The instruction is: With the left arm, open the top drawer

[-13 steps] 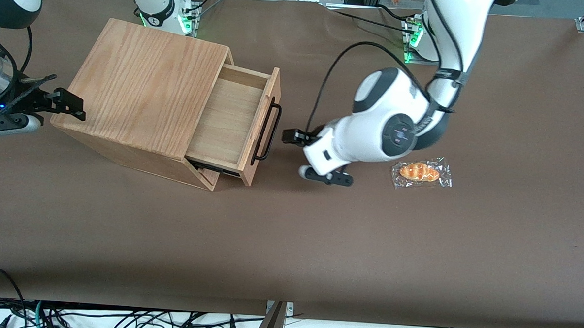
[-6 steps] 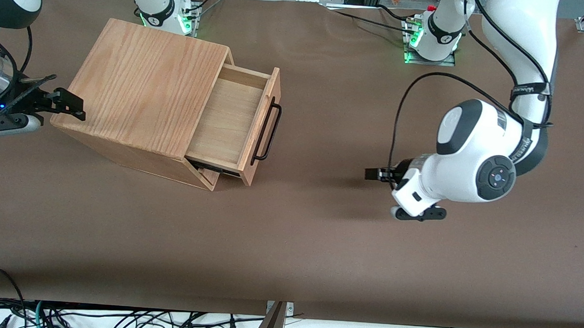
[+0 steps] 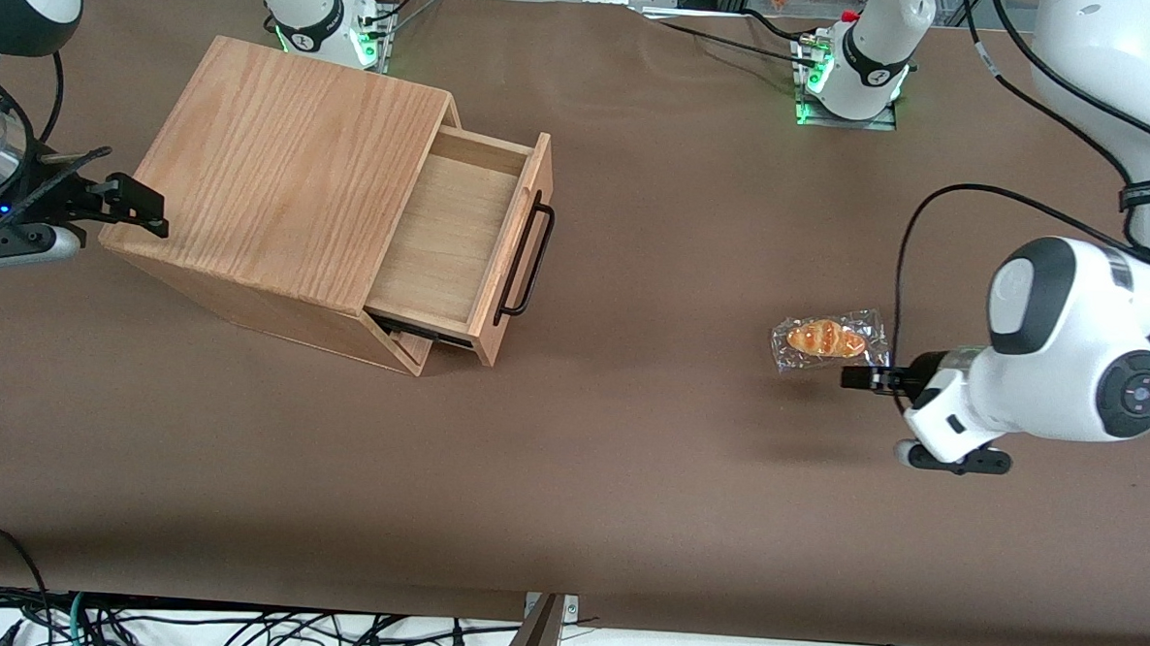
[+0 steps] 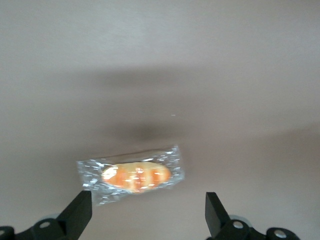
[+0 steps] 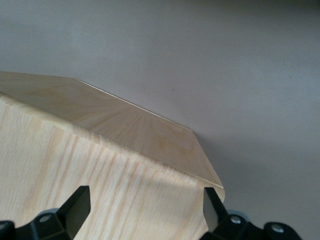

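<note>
Cabinet (image 3: 290, 175) sits well apart from your gripper (image 3: 864, 377), toward parked arm's end. Top drawer (image 3: 462, 236) stands pulled out: opening looks done, you're moving away past the bread. Gripper spread wide, holding nothing, well above wrapped bread's level. Next: keep drawing the arm back.
</note>
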Tool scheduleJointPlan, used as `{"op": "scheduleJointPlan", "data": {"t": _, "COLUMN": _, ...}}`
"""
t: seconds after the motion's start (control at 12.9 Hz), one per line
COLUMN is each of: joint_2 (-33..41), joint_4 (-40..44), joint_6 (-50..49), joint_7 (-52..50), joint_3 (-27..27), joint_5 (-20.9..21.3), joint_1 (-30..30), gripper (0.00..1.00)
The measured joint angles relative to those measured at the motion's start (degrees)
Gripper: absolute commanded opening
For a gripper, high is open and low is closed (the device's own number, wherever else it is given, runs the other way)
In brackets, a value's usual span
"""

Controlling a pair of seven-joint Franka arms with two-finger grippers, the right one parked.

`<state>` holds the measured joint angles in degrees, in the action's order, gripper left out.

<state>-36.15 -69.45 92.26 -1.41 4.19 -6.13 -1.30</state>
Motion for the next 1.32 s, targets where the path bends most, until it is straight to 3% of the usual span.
{"op": "scheduleJointPlan", "data": {"t": 0.15, "joint_2": 2.71, "joint_4": -2.18, "joint_6": -0.23, "joint_7": 4.37, "joint_3": 0.03, "joint_5": 1.93, "joint_1": 1.96, "gripper": 1.0}}
{"op": "scheduleJointPlan", "data": {"t": 0.39, "joint_2": 14.52, "joint_4": -11.59, "joint_6": -0.36, "joint_7": 8.93, "joint_3": 0.09, "joint_5": 6.46, "joint_1": 2.58, "gripper": 1.0}}
{"op": "scheduleJointPlan", "data": {"t": 0.77, "joint_2": 31.88, "joint_4": -17.72, "joint_6": -7.03, "joint_7": 10.3, "joint_3": -0.7, "joint_5": 7.02, "joint_1": 2.48, "gripper": 1.0}}
{"op": "scheduleJointPlan", "data": {"t": 1.32, "joint_2": 32.37, "joint_4": -19.06, "joint_6": -2.17, "joint_7": 10.7, "joint_3": -0.86, "joint_5": 6.86, "joint_1": 2.42, "gripper": 1.0}}
